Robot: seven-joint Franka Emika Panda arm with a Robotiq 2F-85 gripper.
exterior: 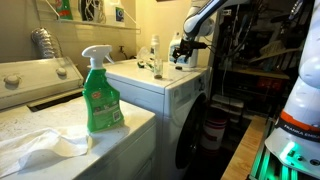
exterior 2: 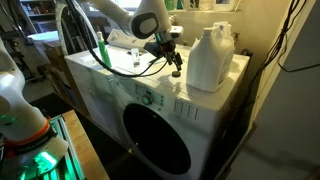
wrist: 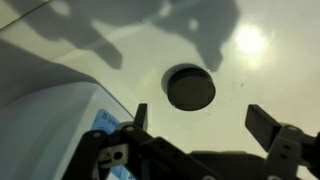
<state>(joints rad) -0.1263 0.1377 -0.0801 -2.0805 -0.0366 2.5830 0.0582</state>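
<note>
My gripper point(wrist: 200, 125) is open and empty, with both fingers pointing down over the white top of a front-loading washing machine point(exterior 2: 120, 85). A small dark round cap point(wrist: 190, 88) lies flat on that top, just ahead of the fingertips and between their lines, not touched. In an exterior view the gripper point(exterior 2: 172, 58) hangs just left of a big white detergent jug point(exterior 2: 210, 58), with the cap point(exterior 2: 180, 72) below it. The jug's white side with a blue label fills the lower left of the wrist view point(wrist: 50, 135). The gripper also shows at the back of the machine in an exterior view point(exterior: 184, 52).
A green spray bottle point(exterior: 101, 95) and a crumpled white cloth point(exterior: 45, 148) sit on a nearer laundry machine. A small clear bottle point(exterior: 155, 55) stands on the washer top. A cable point(exterior 2: 140, 68) trails across the top. The washer's round door point(exterior 2: 158, 140) faces outward.
</note>
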